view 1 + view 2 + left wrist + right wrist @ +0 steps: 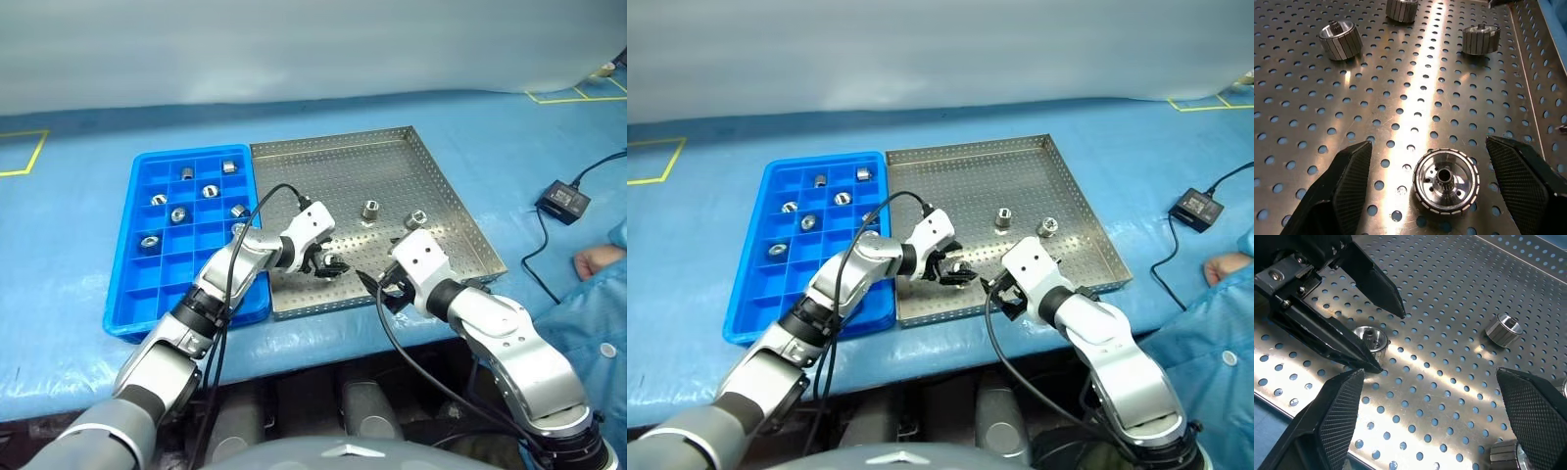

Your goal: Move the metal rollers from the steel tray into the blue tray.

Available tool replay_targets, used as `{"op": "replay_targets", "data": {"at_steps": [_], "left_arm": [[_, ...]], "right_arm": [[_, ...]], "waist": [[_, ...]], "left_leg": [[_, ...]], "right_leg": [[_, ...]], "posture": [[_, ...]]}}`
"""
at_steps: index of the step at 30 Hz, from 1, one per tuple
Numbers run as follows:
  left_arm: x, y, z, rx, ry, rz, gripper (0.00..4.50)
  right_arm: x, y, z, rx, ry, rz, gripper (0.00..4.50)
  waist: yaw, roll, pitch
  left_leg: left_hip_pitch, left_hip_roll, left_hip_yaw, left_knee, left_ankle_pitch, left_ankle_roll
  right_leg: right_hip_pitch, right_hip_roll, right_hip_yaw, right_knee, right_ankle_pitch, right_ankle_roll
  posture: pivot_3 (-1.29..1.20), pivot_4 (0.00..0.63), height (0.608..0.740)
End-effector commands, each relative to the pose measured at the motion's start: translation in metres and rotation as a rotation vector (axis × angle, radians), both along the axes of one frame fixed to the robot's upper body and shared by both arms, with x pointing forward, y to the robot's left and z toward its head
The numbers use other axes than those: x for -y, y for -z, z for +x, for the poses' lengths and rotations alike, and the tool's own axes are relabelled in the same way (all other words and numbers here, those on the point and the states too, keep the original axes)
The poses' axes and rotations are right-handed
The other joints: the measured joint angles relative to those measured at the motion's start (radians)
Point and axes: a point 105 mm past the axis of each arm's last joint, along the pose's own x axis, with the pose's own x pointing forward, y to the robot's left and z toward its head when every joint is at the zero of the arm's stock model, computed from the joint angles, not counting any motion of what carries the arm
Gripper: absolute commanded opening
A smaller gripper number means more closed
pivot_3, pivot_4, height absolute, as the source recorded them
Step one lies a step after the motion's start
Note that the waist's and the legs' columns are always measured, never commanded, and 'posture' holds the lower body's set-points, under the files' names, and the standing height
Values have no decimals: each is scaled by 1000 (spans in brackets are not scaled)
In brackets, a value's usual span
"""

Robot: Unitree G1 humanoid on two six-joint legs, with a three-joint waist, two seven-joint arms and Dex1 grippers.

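Observation:
The steel tray (pixel 333 176) sits right of the blue tray (pixel 157 294) on the blue cover. One metal roller (pixel 1445 181) lies on its end near the steel tray's front edge. My left gripper (pixel 1429 143) is open, a finger on each side of this roller without touching it. Other rollers (pixel 371 209) (pixel 415 218) lie farther back on the perforated floor. Several rollers (pixel 210 191) rest in the blue tray's compartments. My right gripper (pixel 1430 374) is open and empty over the steel tray's front edge, just right of the left gripper (pixel 1388 340).
A black power adapter (pixel 562 201) with its cable lies on the cover right of the steel tray. A person's hand (pixel 593 261) in a blue sleeve rests at the table's right edge. Yellow tape marks (pixel 29 152) show at the far corners.

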Motion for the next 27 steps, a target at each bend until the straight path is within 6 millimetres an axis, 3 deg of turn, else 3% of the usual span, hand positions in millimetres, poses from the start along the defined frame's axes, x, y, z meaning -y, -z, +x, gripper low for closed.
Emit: {"op": "replay_targets", "data": {"at_steps": [1,2,7,12,19,22,24,27], "left_arm": [[0,-2,5,17,-20,5,4028],[-1,1,6,13,-35,10,4028],[-4,5,9,15,-80,14,2470],[-5,2,9,25,-99,-19,2470],[-15,-18,6,40,-123,-138,2470],[-21,-22,9,43,-147,-147,1926],[-23,-22,9,58,-155,-137,1292],[-21,-16,4,54,-119,-113,1292]], "right_arm": [[1,-12,0,57,15,7,4500],[0,-12,0,57,13,10,4500],[-7,-9,2,47,-11,15,4500],[-10,-3,7,31,-22,14,4500],[-13,6,15,6,-38,18,4500],[-16,6,19,10,-50,25,4500],[-17,6,21,13,-56,19,4500],[-19,4,21,21,-66,21,4500]], "waist": [[-6,0,0],[-8,0,0],[-10,0,0],[-9,0,0],[-3,0,0],[4,0,0],[8,0,0],[9,0,0]], "left_leg": [[0,0,0,0,0,0],[1,0,0,0,0,0],[1,0,0,0,0,0],[1,0,0,0,0,0],[2,0,0,-1,0,0],[2,0,0,-1,0,0],[2,0,0,-1,0,0],[2,0,0,-1,0,0]], "right_leg": [[0,0,0,0,0,0],[0,0,0,0,0,0],[0,0,0,0,0,0],[1,0,0,0,0,0],[0,0,1,1,0,0],[1,0,1,1,0,0],[1,0,1,1,0,0],[1,0,1,1,0,0]], "posture": [[-333,150,740],[-331,150,740],[-316,150,740],[-297,150,740],[-260,150,740],[-246,150,740],[-238,150,740],[-235,150,740]]}}
